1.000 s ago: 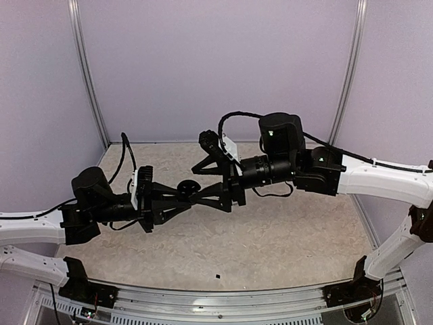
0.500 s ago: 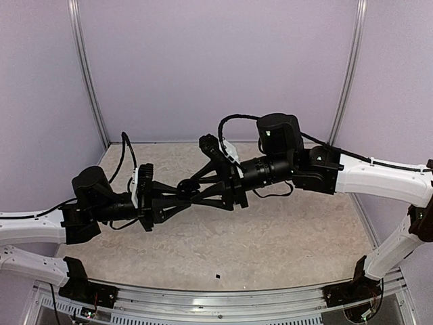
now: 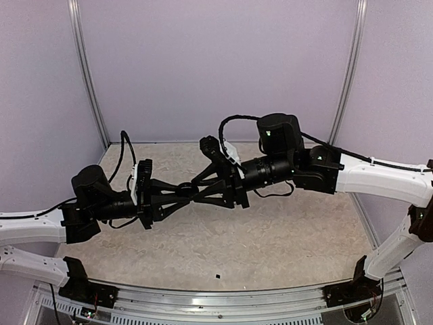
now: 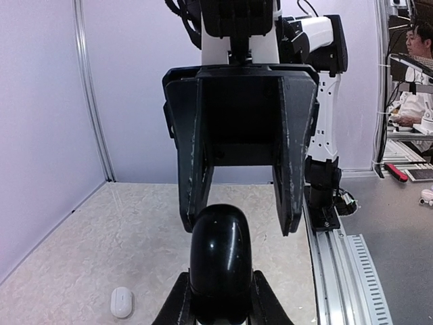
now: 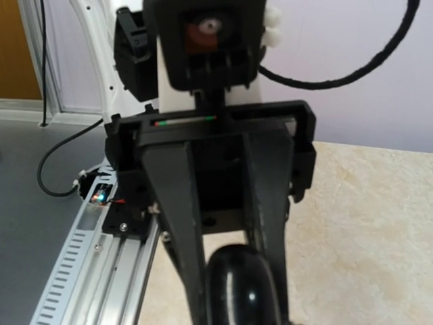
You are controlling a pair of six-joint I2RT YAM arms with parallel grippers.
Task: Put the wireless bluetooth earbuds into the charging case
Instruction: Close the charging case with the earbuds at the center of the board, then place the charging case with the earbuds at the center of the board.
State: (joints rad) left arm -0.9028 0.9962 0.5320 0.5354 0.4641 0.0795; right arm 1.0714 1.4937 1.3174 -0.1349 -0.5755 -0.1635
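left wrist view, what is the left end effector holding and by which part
A glossy black rounded object, pinched at its near end by the left end effector.

The top view sits high behind the arm bases and faces the back wall (image 3: 216,68), far enough off to take in the whole worktop (image 3: 270,244) and both arms. The left wrist view looks along the left pincer (image 4: 220,308), close up, straight at the facing right pincer (image 4: 242,229). The right wrist view looks the opposite way, equally near. All three share the black rounded piece (image 4: 220,257) between the pincers.
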